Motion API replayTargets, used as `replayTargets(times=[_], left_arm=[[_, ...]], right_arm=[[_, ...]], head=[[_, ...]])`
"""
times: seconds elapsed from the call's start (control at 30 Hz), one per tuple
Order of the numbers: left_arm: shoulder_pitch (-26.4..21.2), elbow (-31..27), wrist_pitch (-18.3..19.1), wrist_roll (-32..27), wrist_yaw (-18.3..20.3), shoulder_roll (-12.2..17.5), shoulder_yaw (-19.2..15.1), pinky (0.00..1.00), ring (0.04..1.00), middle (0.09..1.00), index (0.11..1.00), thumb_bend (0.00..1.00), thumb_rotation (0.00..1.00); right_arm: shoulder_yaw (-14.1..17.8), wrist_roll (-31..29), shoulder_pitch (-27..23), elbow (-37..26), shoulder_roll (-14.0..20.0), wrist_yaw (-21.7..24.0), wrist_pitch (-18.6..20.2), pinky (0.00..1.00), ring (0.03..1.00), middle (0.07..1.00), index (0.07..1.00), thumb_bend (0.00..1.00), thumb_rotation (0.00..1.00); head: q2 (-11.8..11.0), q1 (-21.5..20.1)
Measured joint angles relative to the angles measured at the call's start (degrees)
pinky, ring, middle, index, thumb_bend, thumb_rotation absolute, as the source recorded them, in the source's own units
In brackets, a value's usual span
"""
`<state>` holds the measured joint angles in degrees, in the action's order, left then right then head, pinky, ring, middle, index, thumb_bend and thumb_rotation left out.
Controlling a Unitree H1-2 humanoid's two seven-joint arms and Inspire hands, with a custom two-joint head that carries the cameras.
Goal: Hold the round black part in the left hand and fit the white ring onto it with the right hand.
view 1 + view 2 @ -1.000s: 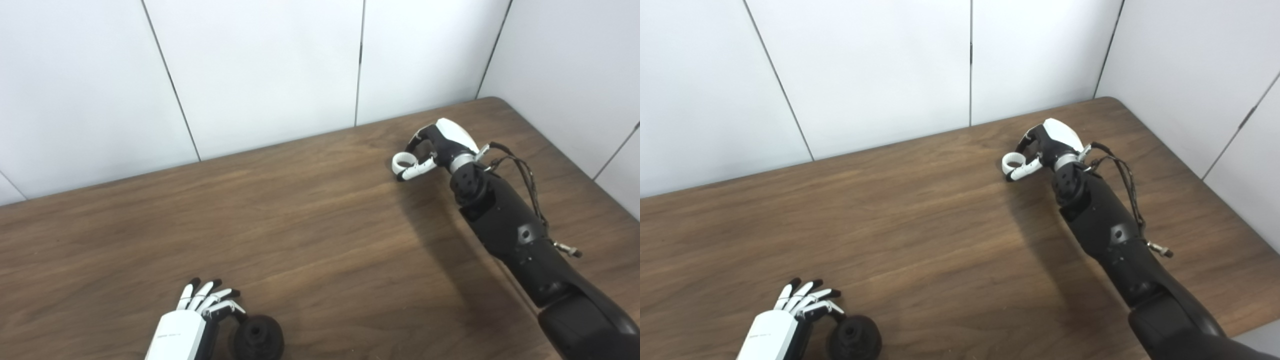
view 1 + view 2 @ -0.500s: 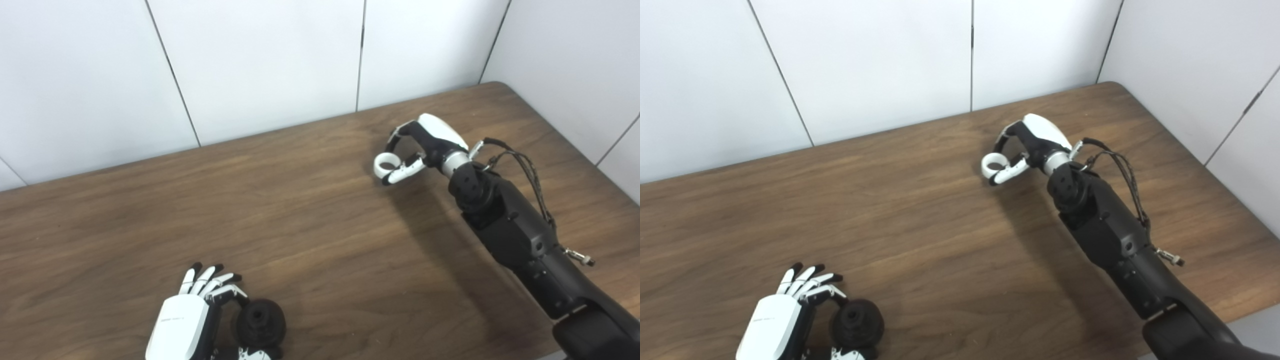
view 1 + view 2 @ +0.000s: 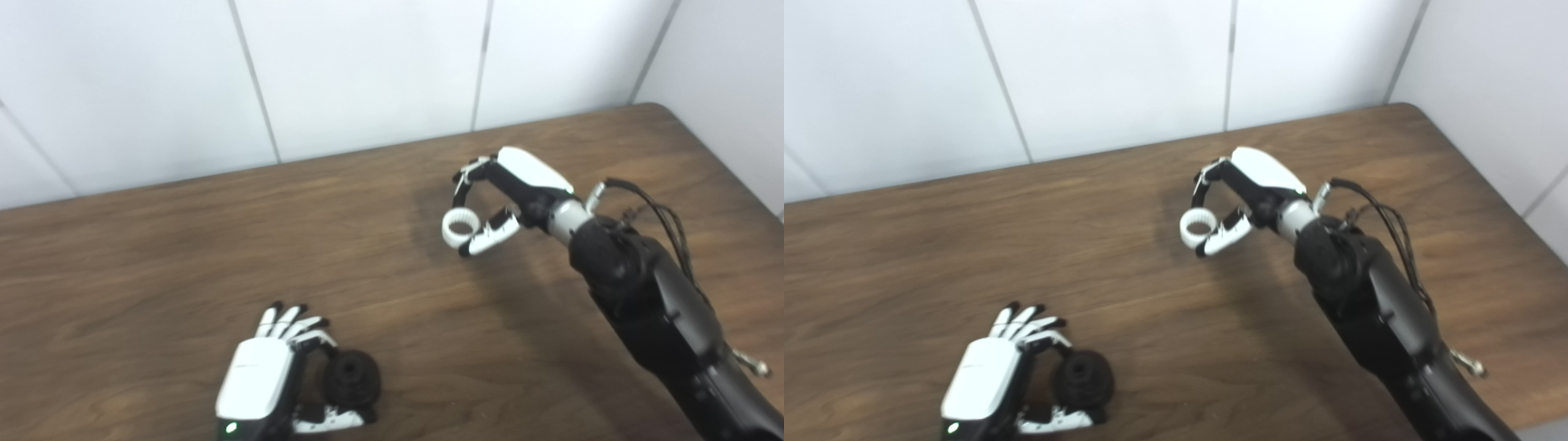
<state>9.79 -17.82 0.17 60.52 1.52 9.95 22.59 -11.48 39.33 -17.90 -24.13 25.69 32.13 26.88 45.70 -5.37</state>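
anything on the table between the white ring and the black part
Nothing. In both eye views only bare wooden table lies between the white ring, held in the right hand, and the round black part, held in the left hand.

Two head cameras side by side, looking down from above at the brown table (image 3: 392, 294), facing the white wall (image 3: 1102, 73), not very close, both sharing almost the same table and both arms
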Motion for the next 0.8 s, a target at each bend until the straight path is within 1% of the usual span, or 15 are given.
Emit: replayTargets(times=[0.07, 0.13, 0.2, 0.33, 0.37, 0.53, 0.6, 0.7, 0.73, 0.8], left_arm=[[0.1, 0.0, 0.4, 0.5, 0.0, -0.6, 0.3, 1.0, 0.917, 0.793, 0.484, 0.52, 0.05], [0.0, 0.0, 0.8, 0.8, 0.0, -0.9, 0.7, 1.0, 0.918, 0.794, 0.484, 0.52, 0.05], [-0.1, 0.0, 1.2, 1.2, 0.0, -1.2, 1.1, 1.0, 0.92, 0.794, 0.484, 0.52, 0.05], [-0.1, 0.0, 1.6, 2.4, 0.1, -1.7, 1.5, 1.0, 0.926, 0.798, 0.484, 0.52, 0.05], [-0.2, 0.0, 1.7, 2.6, 0.1, -1.8, 1.6, 1.0, 0.926, 0.798, 0.484, 0.52, 0.05], [-0.5, 0.1, 1.7, 2.9, 0.6, -2.0, 1.9, 1.0, 0.932, 0.8, 0.484, 0.52, 0.05], [-0.7, 0.1, 1.7, 2.9, 0.8, -2.1, 1.9, 1.0, 0.933, 0.801, 0.484, 0.52, 0.05], [-0.7, 0.1, 1.7, 3.0, 1.0, -2.2, 2.0, 1.0, 0.934, 0.8, 0.484, 0.52, 0.05], [-0.7, 0.1, 1.7, 3.0, 1.0, -2.2, 2.0, 1.0, 0.934, 0.8, 0.484, 0.52, 0.05], [-0.8, 0.1, 1.8, 3.0, 1.2, -2.3, 2.0, 1.0, 0.933, 0.8, 0.484, 0.52, 0.05]], right_arm=[[0.1, 0.8, 0.6, -2.7, -0.9, 2.7, 0.1, 1.0, 0.92, 0.822, 0.484, 0.52, 0.14], [0.0, 1.8, 1.0, -5.5, -2.3, 5.0, 0.0, 1.0, 0.923, 0.823, 0.484, 0.52, 0.14], [-0.1, 2.3, 1.3, -7.0, -3.6, 6.7, 0.0, 1.0, 0.924, 0.823, 0.483, 0.52, 0.14], [-0.7, 1.7, 2.5, -9.1, -5.1, 7.5, 0.0, 1.0, 0.935, 0.825, 0.483, 0.52, 0.13], [-1.2, 1.6, 2.8, -9.8, -5.2, 7.8, 0.0, 1.0, 0.937, 0.826, 0.483, 0.52, 0.13], [-4.0, 2.3, 3.4, -11.8, -6.4, 8.7, 0.0, 1.0, 0.942, 0.834, 0.483, 0.52, 0.13], [-4.8, 2.6, 3.5, -12.0, -7.5, 8.9, 0.0, 1.0, 0.944, 0.836, 0.484, 0.52, 0.13], [-6.0, 2.9, 3.7, -12.1, -8.3, 9.1, 0.0, 1.0, 0.949, 0.831, 0.483, 0.52, 0.13], [-6.4, 2.9, 3.9, -12.2, -8.5, 9.1, 0.0, 1.0, 0.952, 0.83, 0.483, 0.52, 0.13], [-7.4, 3.3, 4.3, -12.4, -8.9, 9.1, 0.0, 1.0, 0.957, 0.831, 0.483, 0.52, 0.13]], head=[[0.6, 1.8], [1.1, 2.6], [1.2, 3.0], [2.3, 3.8], [2.9, 4.0], [3.6, 4.3], [3.8, 4.5], [4.4, 4.7], [5.0, 5.0], [5.1, 4.9]])
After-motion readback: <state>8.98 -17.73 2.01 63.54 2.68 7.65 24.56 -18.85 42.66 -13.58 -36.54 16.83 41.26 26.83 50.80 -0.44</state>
